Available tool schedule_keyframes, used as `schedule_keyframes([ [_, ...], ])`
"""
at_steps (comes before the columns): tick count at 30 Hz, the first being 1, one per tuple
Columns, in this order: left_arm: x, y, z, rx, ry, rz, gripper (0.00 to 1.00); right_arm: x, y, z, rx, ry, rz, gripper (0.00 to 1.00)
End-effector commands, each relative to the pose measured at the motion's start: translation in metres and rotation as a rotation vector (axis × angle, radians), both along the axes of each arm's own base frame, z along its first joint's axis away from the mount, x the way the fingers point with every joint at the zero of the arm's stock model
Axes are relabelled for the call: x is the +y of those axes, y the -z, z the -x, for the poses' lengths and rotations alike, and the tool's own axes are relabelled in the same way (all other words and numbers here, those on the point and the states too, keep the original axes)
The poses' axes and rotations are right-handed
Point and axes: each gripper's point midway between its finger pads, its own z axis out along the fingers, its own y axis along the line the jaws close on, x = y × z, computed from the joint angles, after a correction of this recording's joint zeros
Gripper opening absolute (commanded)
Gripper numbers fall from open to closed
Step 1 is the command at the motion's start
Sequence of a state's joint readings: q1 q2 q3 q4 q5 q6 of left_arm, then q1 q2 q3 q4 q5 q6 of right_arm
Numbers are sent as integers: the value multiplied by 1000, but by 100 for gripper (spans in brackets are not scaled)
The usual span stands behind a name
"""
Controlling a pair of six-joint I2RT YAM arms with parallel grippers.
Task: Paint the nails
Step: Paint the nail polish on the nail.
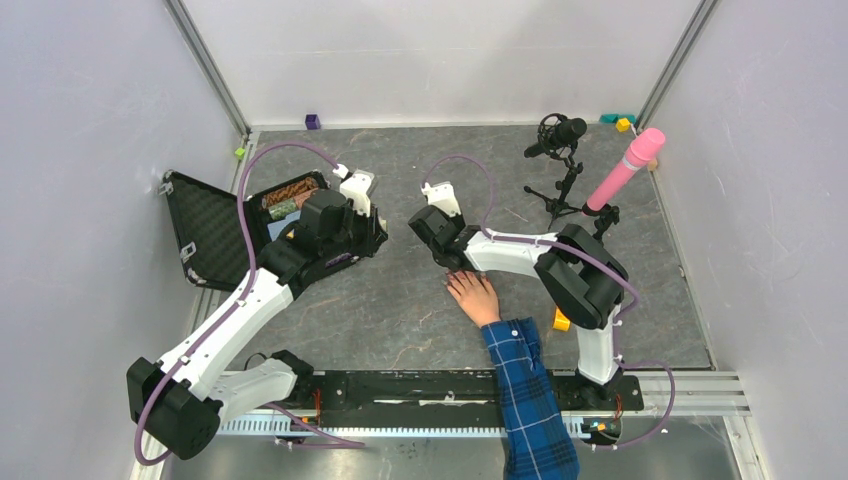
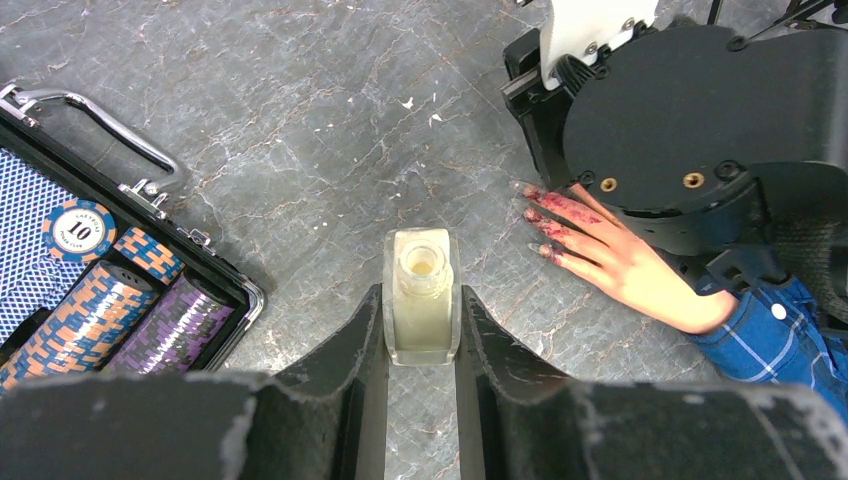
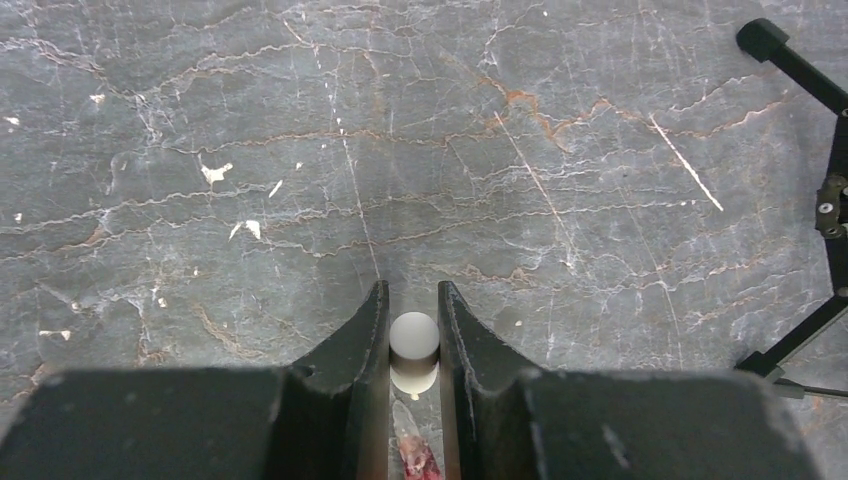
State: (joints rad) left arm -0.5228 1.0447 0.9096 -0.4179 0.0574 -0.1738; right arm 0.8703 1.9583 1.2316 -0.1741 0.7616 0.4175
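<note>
A pale hand (image 1: 478, 296) in a blue plaid sleeve (image 1: 528, 390) lies flat on the grey mat, its reddish-smeared nails (image 2: 536, 216) pointing toward my right gripper. My left gripper (image 2: 422, 290) is shut on a small uncapped bottle (image 2: 422, 300) of pale liquid, standing upright to the left of the hand. My right gripper (image 3: 412, 288) is shut on the round white brush cap (image 3: 414, 340), directly above the fingertips. One long nail (image 3: 404, 420) shows between its fingers, just below the cap. In the top view, the fingertips show just below the right gripper (image 1: 445, 245).
An open black case (image 1: 215, 230) of poker chips (image 2: 90, 300) lies at the left. A microphone on a tripod (image 1: 560, 140) and a pink cylinder (image 1: 625, 170) stand at the back right; tripod legs (image 3: 810, 330) show right of my right gripper. Small coloured blocks (image 1: 313, 121) sit at the far edge.
</note>
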Motion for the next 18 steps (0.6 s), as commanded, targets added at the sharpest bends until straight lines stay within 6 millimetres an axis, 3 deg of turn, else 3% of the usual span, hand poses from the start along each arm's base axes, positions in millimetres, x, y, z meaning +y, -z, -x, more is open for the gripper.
schedule_keyframes([
  [1,-1,-17,-4,-52,-3,34,3,-1,-38,-3,-79,16,-47,0],
  [9,-2,-17,-3,-50,-2,39,3,1,-35,15,-43,-16,-66,0],
  [18,-2,-16,-4,-48,-4,39,4,6,-25,16,-23,-25,-59,0],
])
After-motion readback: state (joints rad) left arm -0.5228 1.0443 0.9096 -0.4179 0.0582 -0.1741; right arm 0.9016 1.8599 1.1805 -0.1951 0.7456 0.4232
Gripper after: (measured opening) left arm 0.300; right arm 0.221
